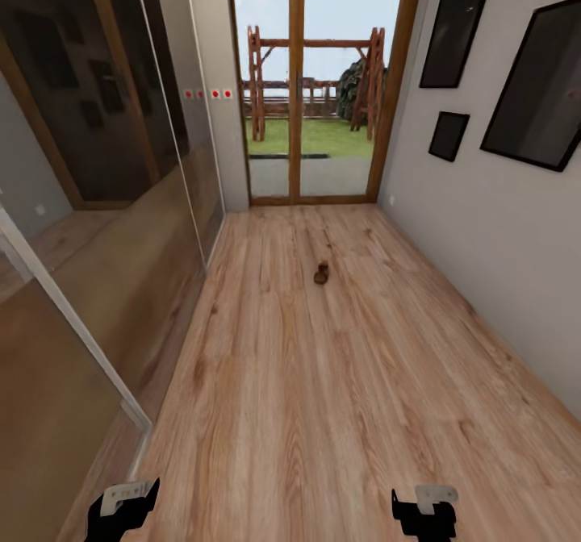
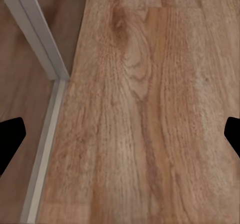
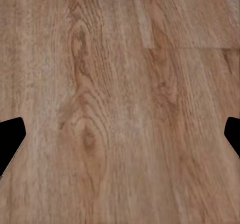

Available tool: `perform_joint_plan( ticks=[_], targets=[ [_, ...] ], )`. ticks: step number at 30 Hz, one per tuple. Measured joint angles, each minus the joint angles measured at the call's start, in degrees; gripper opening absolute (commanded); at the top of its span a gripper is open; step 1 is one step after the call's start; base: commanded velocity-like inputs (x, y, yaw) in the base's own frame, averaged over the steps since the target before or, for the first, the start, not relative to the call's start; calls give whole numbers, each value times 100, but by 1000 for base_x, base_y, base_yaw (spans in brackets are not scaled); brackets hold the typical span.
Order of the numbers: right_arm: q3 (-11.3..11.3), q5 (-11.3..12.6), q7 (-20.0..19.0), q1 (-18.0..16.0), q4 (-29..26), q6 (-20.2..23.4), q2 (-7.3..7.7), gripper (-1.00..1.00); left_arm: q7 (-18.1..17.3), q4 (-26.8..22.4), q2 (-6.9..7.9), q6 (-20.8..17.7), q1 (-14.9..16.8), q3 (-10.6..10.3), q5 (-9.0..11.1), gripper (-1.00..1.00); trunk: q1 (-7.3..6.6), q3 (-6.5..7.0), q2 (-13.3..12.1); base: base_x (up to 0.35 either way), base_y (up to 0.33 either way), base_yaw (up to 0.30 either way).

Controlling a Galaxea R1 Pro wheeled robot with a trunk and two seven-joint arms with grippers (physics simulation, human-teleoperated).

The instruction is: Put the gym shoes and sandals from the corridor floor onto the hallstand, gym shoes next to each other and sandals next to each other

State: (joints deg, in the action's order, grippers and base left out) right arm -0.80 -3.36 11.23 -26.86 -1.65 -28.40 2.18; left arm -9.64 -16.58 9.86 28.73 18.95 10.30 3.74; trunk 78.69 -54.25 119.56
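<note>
A corridor floor (image 1: 339,397) of light brown wood-plank laminate ran from the robot toward a glazed wooden door (image 1: 296,82) at the far end, beyond which a lawn and a timber frame were visible. Well ahead, near the middle of the floor, lay a small dark brown object (image 1: 321,274), by its colour probably one of the sandals, though it was too small in the head view to tell whether it was one sandal or two together. Mirrored sliding panels (image 1: 105,227) lined the left wall, and dark framed pictures (image 1: 539,82) hung on the grey right wall. The left gripper (image 1: 121,510) and the right gripper (image 1: 424,514) hung low at the near edge of the head view, each with fingers spread and nothing between them; the wrist views looked down on bare planks between the parted black fingertips (image 2: 11,139) (image 3: 10,139), the left one also taking in the pale track of the sliding panel (image 2: 47,134). A leather slip-on on a wedge sole would likely be light and fairly stiff, with a sole that kept its shape; the wide strap, or the sole pinched across its sides, seemed the safest place to grasp it, since smooth leather could slip between the pads.
</note>
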Motion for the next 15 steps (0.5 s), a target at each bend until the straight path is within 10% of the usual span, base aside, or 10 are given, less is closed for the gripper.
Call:
perform_joint_plan(
  ticks=[15],
  targets=[
    [0, 3, 2, 0, 2, -1, 0, 100, 0, 1, -1, 3, 0, -7, 0, 100, 1, 0, 0, 300, -127, 0]
  ],
)
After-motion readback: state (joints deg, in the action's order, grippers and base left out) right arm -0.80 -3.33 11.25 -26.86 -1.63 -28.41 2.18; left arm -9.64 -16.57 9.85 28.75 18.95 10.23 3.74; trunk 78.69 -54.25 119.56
